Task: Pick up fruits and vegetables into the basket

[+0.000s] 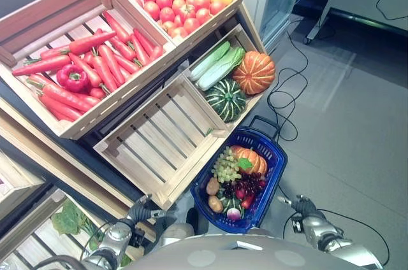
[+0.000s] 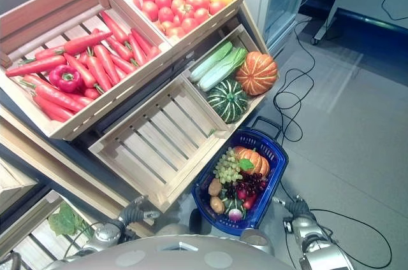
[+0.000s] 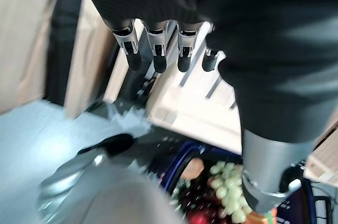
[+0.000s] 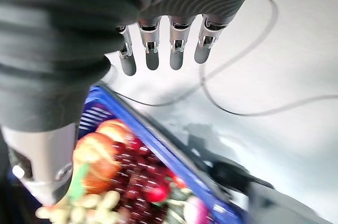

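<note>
blue basket (image 1: 271, 149), long axis along shelves

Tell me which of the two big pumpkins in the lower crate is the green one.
The dark green striped pumpkin, nearest the blue basket. The orange pumpkin sits behind it, beside the pale green cabbages.

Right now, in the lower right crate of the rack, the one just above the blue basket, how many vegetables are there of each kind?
Orange pumpkin: 1
Green striped squash: 1
Pale green cabbages: 2
Total: 4
</note>
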You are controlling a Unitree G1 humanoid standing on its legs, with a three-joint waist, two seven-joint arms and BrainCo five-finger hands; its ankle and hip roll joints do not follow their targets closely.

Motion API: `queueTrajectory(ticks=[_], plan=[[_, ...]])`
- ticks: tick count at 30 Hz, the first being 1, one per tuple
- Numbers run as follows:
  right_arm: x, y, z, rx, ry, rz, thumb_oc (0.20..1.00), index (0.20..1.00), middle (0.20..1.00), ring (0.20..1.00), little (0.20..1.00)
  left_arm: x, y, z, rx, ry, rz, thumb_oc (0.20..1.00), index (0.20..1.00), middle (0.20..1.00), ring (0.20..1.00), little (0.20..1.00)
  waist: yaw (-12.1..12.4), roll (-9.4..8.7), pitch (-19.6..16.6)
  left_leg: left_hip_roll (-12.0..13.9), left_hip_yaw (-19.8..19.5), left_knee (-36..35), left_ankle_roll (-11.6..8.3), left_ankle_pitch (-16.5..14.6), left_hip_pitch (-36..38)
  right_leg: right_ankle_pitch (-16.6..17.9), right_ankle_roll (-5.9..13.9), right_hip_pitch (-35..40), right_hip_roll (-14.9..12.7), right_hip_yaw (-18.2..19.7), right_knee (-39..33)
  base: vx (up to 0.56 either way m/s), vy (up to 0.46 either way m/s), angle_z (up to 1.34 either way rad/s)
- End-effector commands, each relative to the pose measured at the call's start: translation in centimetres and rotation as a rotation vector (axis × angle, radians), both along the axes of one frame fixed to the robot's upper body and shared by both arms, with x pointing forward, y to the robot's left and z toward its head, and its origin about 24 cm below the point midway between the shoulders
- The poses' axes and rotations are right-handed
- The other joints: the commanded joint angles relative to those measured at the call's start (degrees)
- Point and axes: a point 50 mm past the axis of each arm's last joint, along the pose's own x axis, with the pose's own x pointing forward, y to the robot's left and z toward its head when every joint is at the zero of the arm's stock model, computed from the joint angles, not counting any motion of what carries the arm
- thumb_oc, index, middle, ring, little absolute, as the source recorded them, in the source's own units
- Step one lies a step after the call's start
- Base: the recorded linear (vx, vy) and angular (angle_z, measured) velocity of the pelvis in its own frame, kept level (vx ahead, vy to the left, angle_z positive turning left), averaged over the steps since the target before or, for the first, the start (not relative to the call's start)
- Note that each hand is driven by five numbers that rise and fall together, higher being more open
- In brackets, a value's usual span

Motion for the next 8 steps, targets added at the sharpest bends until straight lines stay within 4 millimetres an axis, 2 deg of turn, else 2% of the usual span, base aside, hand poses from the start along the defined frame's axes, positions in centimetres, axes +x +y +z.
queueTrajectory(ticks=[1, 3, 8], plan=[[-1.6, 1.9, -1.1, 0.125, 0.080, -0.017, 1.000, 1.000, 1.000, 1.000, 1.000, 0.5, 1.3, 0.2, -0.002, 0.014, 0.075, 1.000, 1.000, 1.000, 1.000, 1.000, -0.7, -2.69, 0.4, -0.8, 3.2, 1.2, -0.12, -3.3, 1.2, 4.9, 5.22, 0.1, -4.5, 4.2, -1.9, 0.02, 0.011, -0.08], [-2.6, 1.8, -1.2, 0.140, 0.114, -0.037, 1.000, 1.000, 1.000, 1.000, 1.000, 0.5, 1.1, 0.1, -0.017, 0.021, 0.078, 1.000, 1.000, 1.000, 1.000, 1.000, -1.0, -2.59, 0.4, -0.7, 3.3, 1.0, -0.13, -3.4, 1.4, 4.8, 5.20, 0.3, -4.4, 4.4, -2.1, 0.01, 0.009, -0.13], [-2.9, 1.3, -1.1, 0.143, 0.135, -0.018, 1.000, 1.000, 1.000, 1.000, 1.000, 0.8, 0.9, 0.2, -0.042, 0.012, 0.100, 1.000, 1.000, 1.000, 1.000, 1.000, -1.3, -2.46, 0.7, -0.3, 3.5, 0.9, -0.24, -3.7, 1.7, 4.8, 5.29, 0.5, -4.5, 4.6, -2.2, 0.00, 0.003, -0.10]])
